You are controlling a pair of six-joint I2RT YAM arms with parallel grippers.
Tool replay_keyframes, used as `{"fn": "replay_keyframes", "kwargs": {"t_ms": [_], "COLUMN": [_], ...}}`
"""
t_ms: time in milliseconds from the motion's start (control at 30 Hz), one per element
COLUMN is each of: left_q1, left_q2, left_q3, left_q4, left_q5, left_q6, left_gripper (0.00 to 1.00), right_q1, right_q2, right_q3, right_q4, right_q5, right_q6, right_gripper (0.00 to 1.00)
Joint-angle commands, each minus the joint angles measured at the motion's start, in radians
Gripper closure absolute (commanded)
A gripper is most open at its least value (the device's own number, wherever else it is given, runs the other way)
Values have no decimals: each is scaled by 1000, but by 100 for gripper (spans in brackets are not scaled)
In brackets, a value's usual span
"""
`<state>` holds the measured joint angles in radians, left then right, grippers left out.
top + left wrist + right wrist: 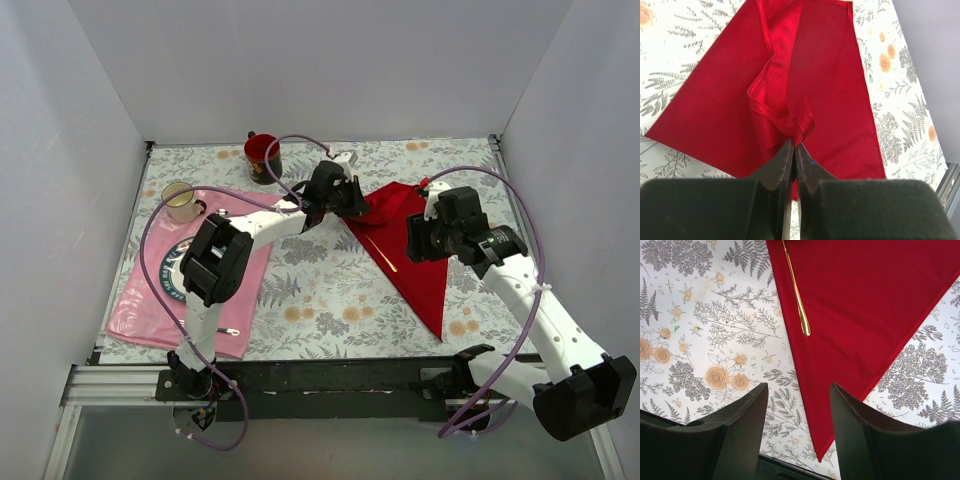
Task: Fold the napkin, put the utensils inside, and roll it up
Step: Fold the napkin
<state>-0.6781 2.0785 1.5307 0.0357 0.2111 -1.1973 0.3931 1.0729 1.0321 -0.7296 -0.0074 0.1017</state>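
Fingers [782,167] of the left gripper [794,147] are found pressed shut on a bunched hem of the red napkin [715,110], at centre frame. A gold utensil [380,250] is seen lying on the napkin, long axis running upper left to lower right in the top view. The right gripper [799,390] is held well parted and empty over the napkin's lower tip, with the utensil's end just ahead.

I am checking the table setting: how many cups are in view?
2: a red mug at the far edge; a pale cup by the pink mat. Others may be hidden.
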Motion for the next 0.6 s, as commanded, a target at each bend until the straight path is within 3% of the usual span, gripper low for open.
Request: {"fn": "replay_keyframes", "kwargs": {"t_ms": [0,167,400,567], "left_q1": [-26,-51,-81,-97], "left_q2": [-90,-72,-89,-89], "left_q3": [-7,-4,-53,-63], "left_q4": [-7,-5,30,36], "left_q5": [7,22,16,7], "left_q6": [-1,-18,-31,-38], "left_gripper": [97,97,96,94], "right_q1": [-2,-2,-2,-2], "right_q2": [-31,-37,-21,-8], "right_q3": [-9,-17,-29,-37], "right_q4": [25,24,19,19], "right_q5": [-2,1,125,110], "right_q6": [7,24,98,105], "right_gripper": [39,39,39,40]}}
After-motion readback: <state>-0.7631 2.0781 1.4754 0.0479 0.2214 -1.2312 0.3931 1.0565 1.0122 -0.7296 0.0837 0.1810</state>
